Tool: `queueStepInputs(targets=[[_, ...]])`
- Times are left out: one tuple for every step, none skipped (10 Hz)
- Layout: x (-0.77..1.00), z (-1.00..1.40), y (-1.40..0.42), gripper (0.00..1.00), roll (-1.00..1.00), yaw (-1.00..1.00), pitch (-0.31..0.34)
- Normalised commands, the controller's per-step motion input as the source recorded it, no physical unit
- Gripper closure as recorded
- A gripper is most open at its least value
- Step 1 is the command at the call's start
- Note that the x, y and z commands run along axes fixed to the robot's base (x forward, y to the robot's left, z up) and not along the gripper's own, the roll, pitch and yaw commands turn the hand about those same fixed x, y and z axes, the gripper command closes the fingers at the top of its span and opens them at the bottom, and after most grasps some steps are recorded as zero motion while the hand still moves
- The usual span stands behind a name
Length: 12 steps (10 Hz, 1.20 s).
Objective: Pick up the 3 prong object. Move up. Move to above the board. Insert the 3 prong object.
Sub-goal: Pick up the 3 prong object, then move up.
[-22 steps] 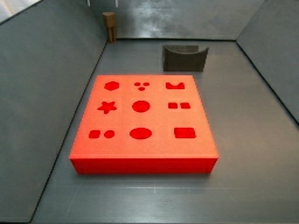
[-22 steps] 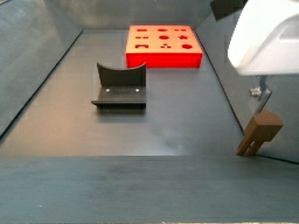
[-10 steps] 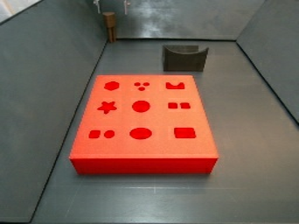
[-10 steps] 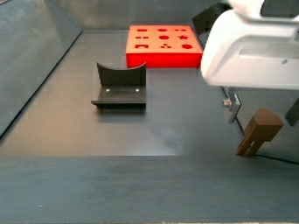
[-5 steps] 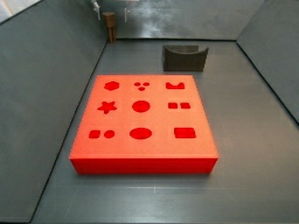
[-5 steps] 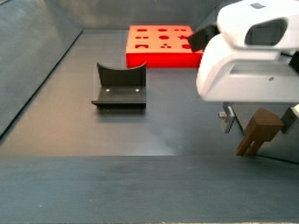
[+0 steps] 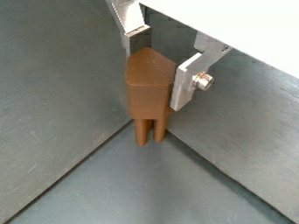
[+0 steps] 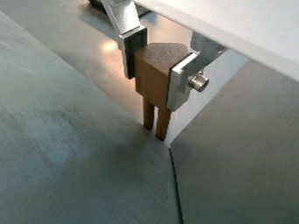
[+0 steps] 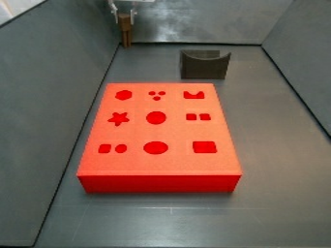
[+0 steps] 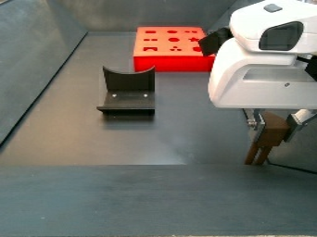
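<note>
The 3 prong object (image 7: 145,87) is a small brown peg standing on its prongs on the grey floor, against the corner where two walls meet. My gripper (image 7: 156,70) is down around it, with a silver finger against each side and the jaws closed on its upper body. This also shows in a wrist view (image 8: 155,87). In a side view the peg (image 10: 264,143) hangs under the white gripper (image 10: 272,125) at the near right. In a side view the peg (image 9: 124,31) is at the far left corner. The board (image 9: 175,136) is a red slab with shaped recesses, also seen far off in a side view (image 10: 173,63).
The fixture (image 10: 126,91), a dark L-shaped bracket on its plate, stands between the board and the peg's corner, and shows behind the board in a side view (image 9: 204,64). Grey walls enclose the floor and hem the gripper in closely at the corner.
The gripper came down over the peg from above. In the last half second its fingers drew in against the peg's sides. The peg has stayed in its corner.
</note>
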Motion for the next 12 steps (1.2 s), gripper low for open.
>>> queueStepInputs(targets=[[0.00, 0.00, 0.00, 1.00, 0.00, 0.00, 0.000], [0.00, 0.00, 0.00, 1.00, 0.00, 0.00, 0.000], [0.00, 0.00, 0.00, 1.00, 0.00, 0.00, 0.000], [0.00, 0.00, 0.00, 1.00, 0.00, 0.00, 0.000], [0.00, 0.00, 0.00, 1.00, 0.00, 0.00, 0.000], [0.00, 0.00, 0.00, 1.00, 0.00, 0.00, 0.000], [0.00, 0.00, 0.00, 1.00, 0.00, 0.00, 0.000], [0.00, 0.00, 0.00, 1.00, 0.00, 0.00, 0.000], [0.00, 0.00, 0.00, 1.00, 0.00, 0.00, 0.000], [0.00, 0.83, 0.00, 1.00, 0.00, 0.00, 0.000], [-0.04, 0.80, -0.06, 1.00, -0.04, -0.01, 0.058], [-0.05, 0.67, -0.05, 1.00, -0.02, -0.01, 0.104]])
